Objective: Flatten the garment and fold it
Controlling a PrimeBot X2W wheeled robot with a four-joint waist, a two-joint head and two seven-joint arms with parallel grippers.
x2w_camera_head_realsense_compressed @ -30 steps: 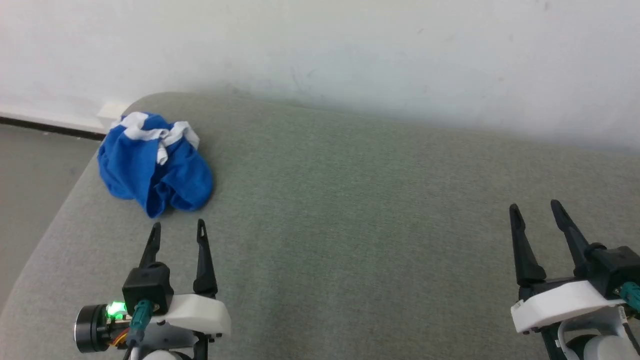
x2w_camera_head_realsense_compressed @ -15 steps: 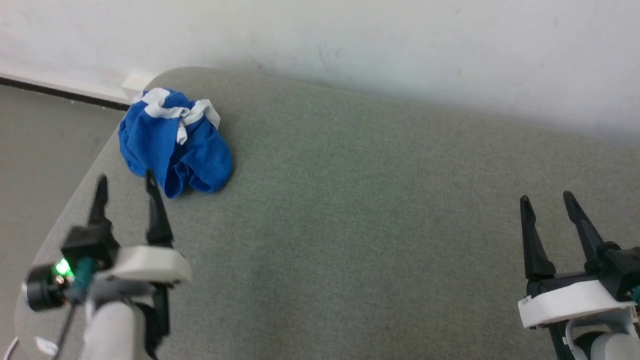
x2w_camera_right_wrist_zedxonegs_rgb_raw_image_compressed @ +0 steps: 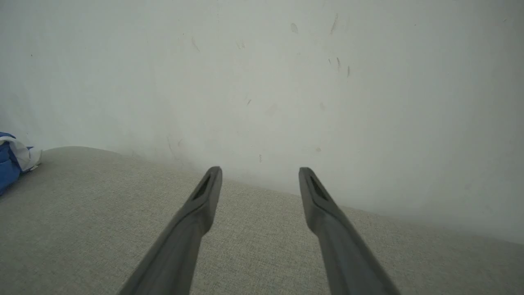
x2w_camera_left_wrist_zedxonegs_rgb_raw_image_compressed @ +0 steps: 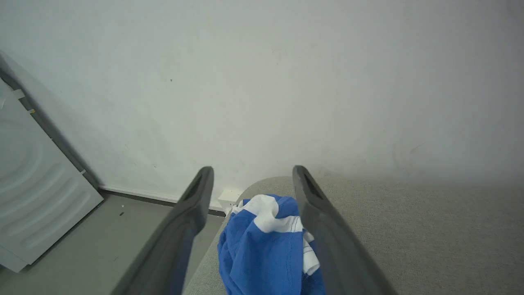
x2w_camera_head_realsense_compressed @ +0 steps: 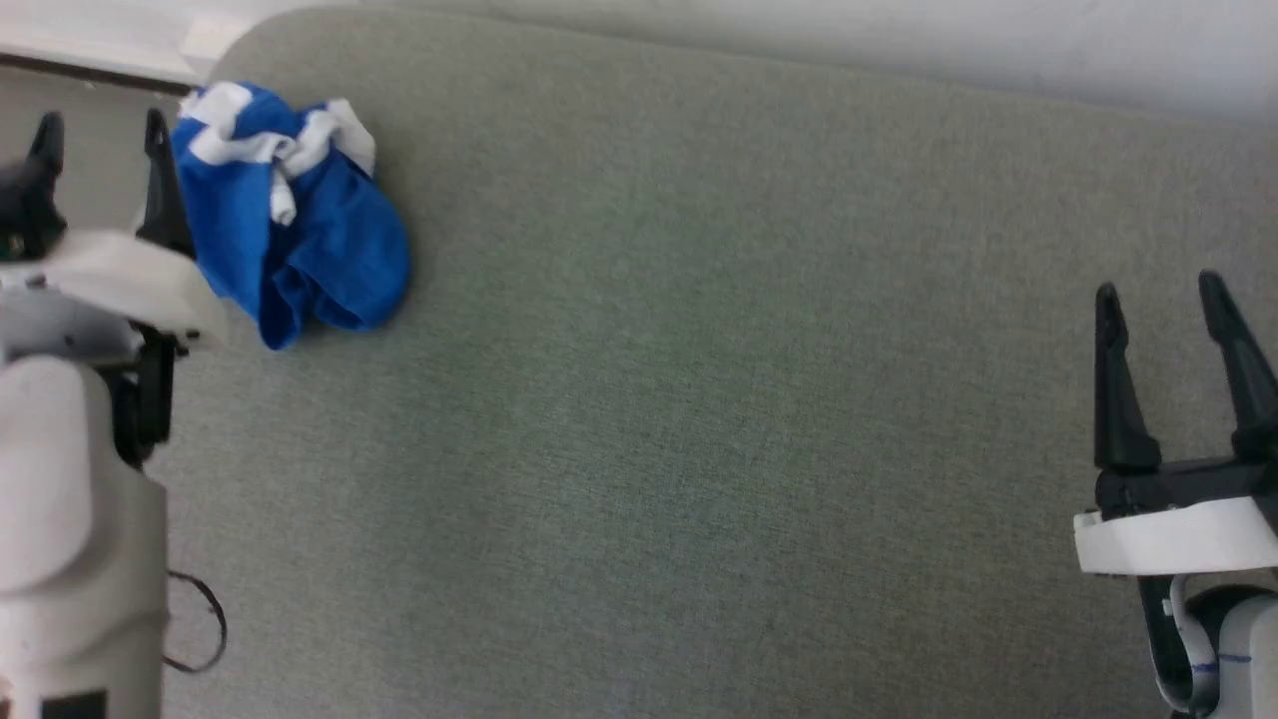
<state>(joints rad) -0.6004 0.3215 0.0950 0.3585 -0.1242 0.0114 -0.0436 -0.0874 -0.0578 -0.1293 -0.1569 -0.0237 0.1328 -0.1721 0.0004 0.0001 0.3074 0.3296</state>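
garment [x2w_camera_head_realsense_compressed: 290, 230] sits as a crumpled blue heap at the far-left corner of the grey fabric counter [x2w_camera_head_realsense_compressed: 699, 350], with the white trim band bunched on top toward the far edge. it is not flattened and not folded, and no print is readable. left tool [x2w_camera_head_realsense_compressed: 100, 125] is spread wide with nothing pinched. in the head view its right finger lies right against the heap's left edge, and its left finger is out past the counter edge over the floor [x2w_camera_left_wrist_zedxonegs_rgb_raw_image_compressed: 135, 229]. left wrist view shows the heap low between the two fingers, partly hidden behind the right one; can't tell whether there is contact. right tool [x2w_camera_head_realsense_compressed: 1158, 290] is also spread and empty, over the right side of the counter, well apart from the garment, which shows as a blue sliver at the left edge of the right wrist view. the white wall [x2w_camera_left_wrist_zedxonegs_rgb_raw_image_compressed: 286, 82] is directly behind the counter, and a white appliance panel [x2w_camera_left_wrist_zedxonegs_rgb_raw_image_compressed: 32, 205] stands on the floor off to the left.
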